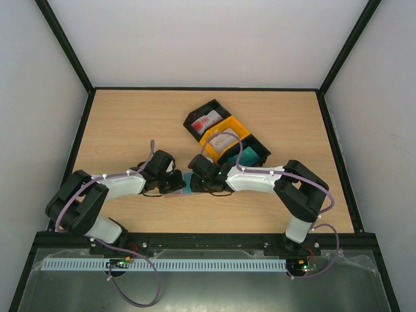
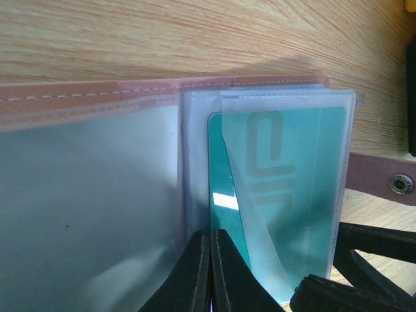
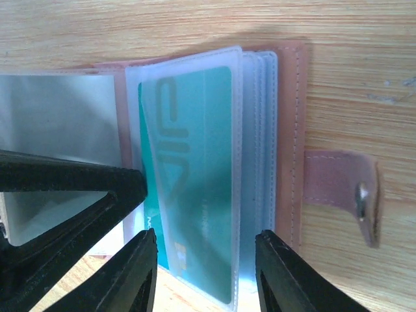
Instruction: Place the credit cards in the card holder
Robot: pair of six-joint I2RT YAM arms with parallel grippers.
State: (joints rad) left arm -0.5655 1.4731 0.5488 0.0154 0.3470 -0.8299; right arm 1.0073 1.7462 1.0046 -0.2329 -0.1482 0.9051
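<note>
The card holder (image 1: 187,184) lies open on the table between my two grippers, its brown edge (image 2: 78,94) along the far side. A teal credit card (image 2: 286,175) sits partly inside a clear pocket (image 3: 195,162). My left gripper (image 2: 210,260) is shut, its tips at the card's left edge; nothing shows clamped between them. My right gripper (image 3: 208,260) is open and straddles the near end of the card and pocket without touching. Its fingers (image 2: 377,240) show in the left wrist view.
Behind the grippers stand three joined trays. A black tray (image 1: 190,122) holds a red-and-white card (image 1: 207,121). An orange tray (image 1: 237,128) holds a white card (image 1: 223,139). Another black tray (image 1: 263,153) holds a teal card (image 1: 248,156). The holder's snap strap (image 3: 338,185) bends up at its end.
</note>
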